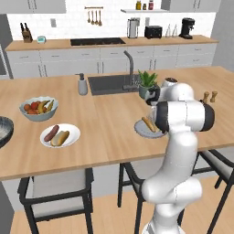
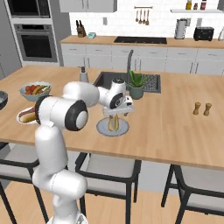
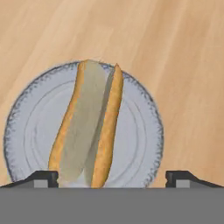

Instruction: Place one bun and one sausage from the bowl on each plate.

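Observation:
A tan bun lies alone on the grey plate, which sits near the island's front edge. My gripper hangs open just above it, its fingertips wide apart on either side of the bun's near end and holding nothing. In the right base view the gripper points straight down over that bun. To the left, the white plate carries a sausage and the other bun. The dark bowl is cut off at the left edge, its contents hidden.
A pale fruit bowl stands behind the white plate. A soap dispenser, the sink and a potted plant lie further back. Two shakers stand to the right. Stools line the front edge.

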